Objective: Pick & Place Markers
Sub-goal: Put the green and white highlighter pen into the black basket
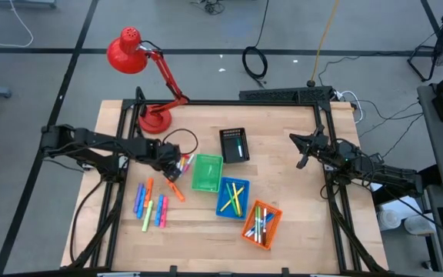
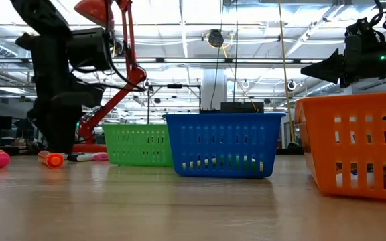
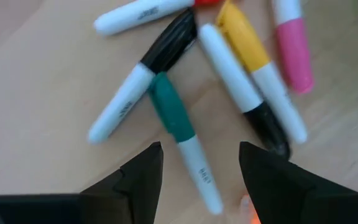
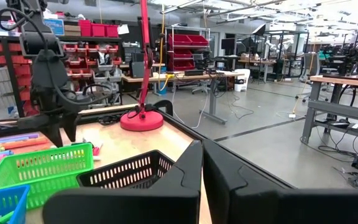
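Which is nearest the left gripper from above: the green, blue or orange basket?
Seen from above, from the left gripper:
1. Green basket, right beside it.
2. Blue basket, farther toward the table's front.
3. Orange basket, farthest, near the front edge.

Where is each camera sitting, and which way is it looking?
High view: above the table, looking straight down; both arms show, left gripper over loose markers.
Low view: at tabletop height, looking level across at the blue basket; arms come in from above.
Left wrist view: on the left arm, looking down past its open fingers at the green-capped marker.
Right wrist view: on the right arm, past its shut fingers, towards the room.
Shared: high and right wrist views both show the red lamp.
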{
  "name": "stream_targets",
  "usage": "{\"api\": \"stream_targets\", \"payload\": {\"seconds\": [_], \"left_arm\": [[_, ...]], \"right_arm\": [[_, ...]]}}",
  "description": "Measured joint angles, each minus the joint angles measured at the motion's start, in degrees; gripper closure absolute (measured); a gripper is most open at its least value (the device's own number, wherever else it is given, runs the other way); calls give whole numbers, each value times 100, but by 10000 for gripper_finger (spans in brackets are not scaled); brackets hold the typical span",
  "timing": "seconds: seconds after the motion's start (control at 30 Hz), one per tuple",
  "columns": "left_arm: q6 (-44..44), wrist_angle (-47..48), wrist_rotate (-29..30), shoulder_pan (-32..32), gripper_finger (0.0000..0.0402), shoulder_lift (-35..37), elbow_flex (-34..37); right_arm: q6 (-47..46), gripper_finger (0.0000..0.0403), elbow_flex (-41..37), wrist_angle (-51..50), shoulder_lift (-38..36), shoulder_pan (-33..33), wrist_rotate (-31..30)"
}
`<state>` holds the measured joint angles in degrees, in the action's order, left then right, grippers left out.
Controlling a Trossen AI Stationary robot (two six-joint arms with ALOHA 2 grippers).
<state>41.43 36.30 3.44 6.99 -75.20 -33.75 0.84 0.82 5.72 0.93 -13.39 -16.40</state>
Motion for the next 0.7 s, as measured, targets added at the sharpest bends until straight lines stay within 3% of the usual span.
{"api": "stream_targets", "payload": {"seconds": [0.53,0.7], "left_arm": [[583,-416,146,56,189,20,519],[567,-389,157,65,233,15,530]], "right_arm": [[0,403,2,0,0,-2,0],[1,403,2,0,0,-1,0]]}}
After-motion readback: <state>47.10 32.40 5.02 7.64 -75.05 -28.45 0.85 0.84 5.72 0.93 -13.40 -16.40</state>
